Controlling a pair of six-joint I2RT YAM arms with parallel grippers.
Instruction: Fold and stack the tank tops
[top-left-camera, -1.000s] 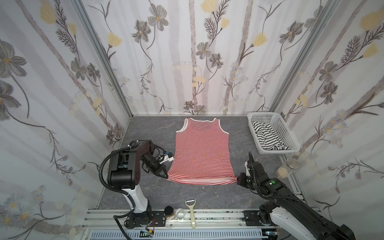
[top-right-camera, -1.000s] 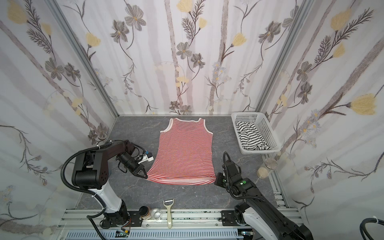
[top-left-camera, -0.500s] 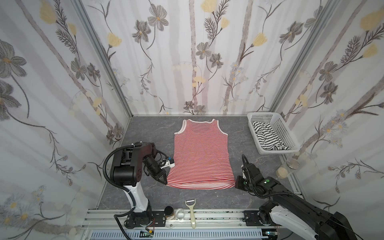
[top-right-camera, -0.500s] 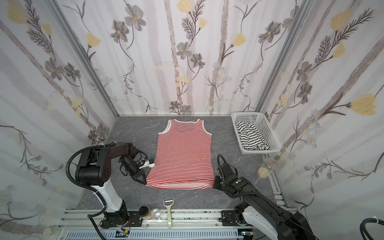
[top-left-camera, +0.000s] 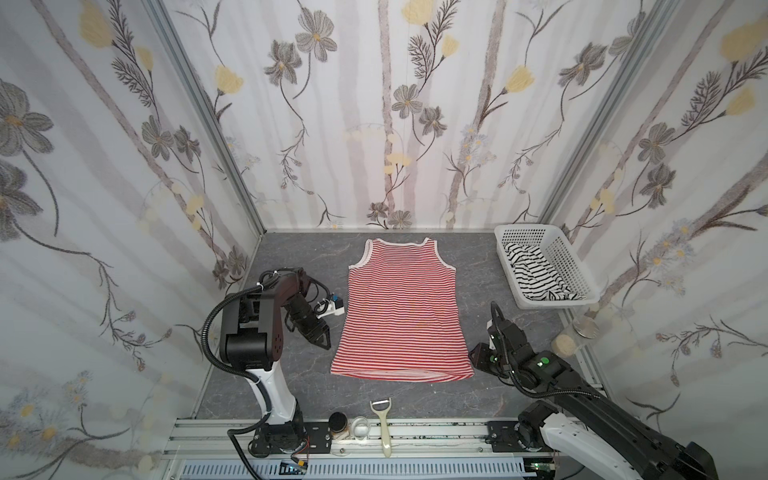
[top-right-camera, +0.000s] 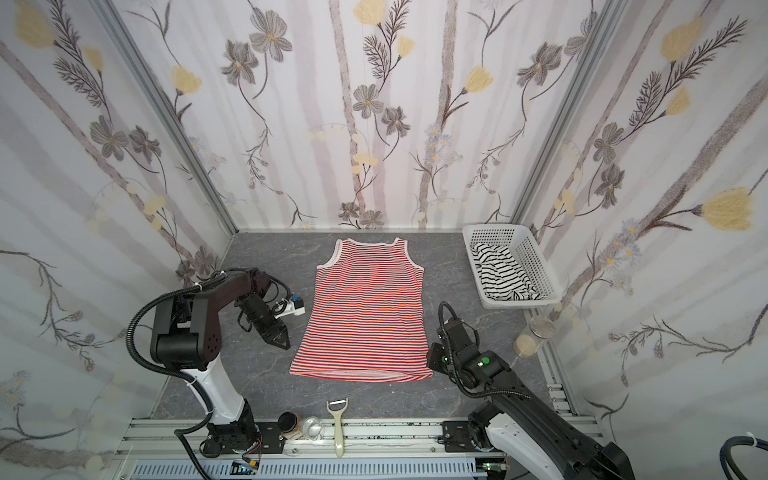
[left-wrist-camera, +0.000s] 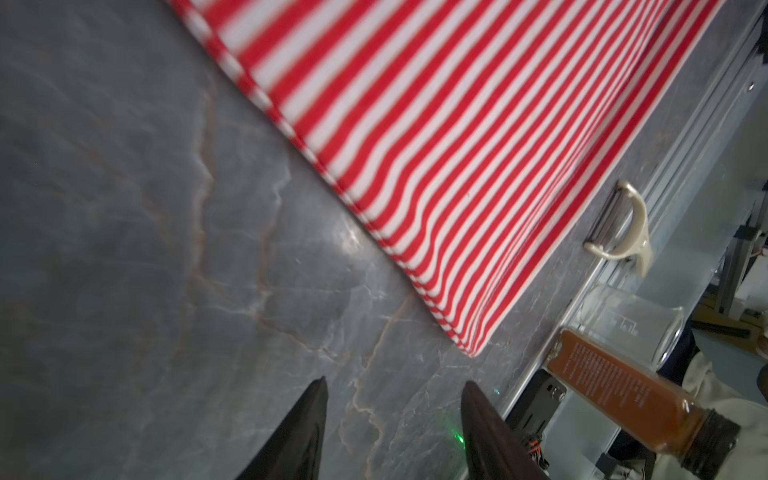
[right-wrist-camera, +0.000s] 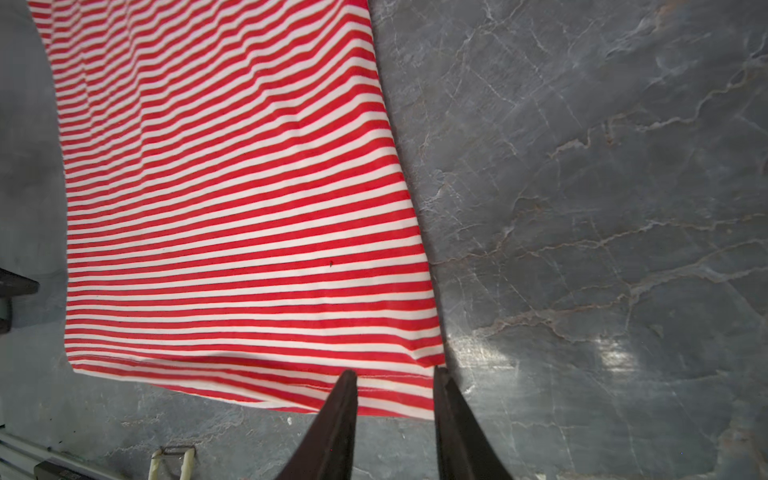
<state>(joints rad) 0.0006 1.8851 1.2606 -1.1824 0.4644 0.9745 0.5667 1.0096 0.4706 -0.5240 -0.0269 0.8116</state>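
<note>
The red-and-white tank top (top-left-camera: 402, 307) (top-right-camera: 365, 307) lies flat and face up in the middle of the grey table, neck toward the back wall. The black-striped white tank top (top-left-camera: 536, 274) (top-right-camera: 503, 274) is crumpled in the white basket (top-left-camera: 575, 270). My left gripper (top-left-camera: 322, 338) (left-wrist-camera: 392, 384) is open over bare table, a little left of the red top's hem corner (left-wrist-camera: 471, 349) and apart from it. My right gripper (top-left-camera: 478, 357) (right-wrist-camera: 395, 374) is open at the right hem corner. Its fingertips (right-wrist-camera: 347, 382) straddle the flat hem without pinching it.
A peeler (top-left-camera: 384, 424), a brown bottle (top-left-camera: 338, 424) and a glass (top-left-camera: 360, 428) lie along the front rail. Two jars (top-left-camera: 584, 326) stand by the right wall below the basket. A small white cabled device (top-left-camera: 332, 307) is mounted on the left arm's wrist.
Both grippers have opened and let go of the red top's hem corners. The hem now lies flat, and my left gripper has drawn away to the left.
</note>
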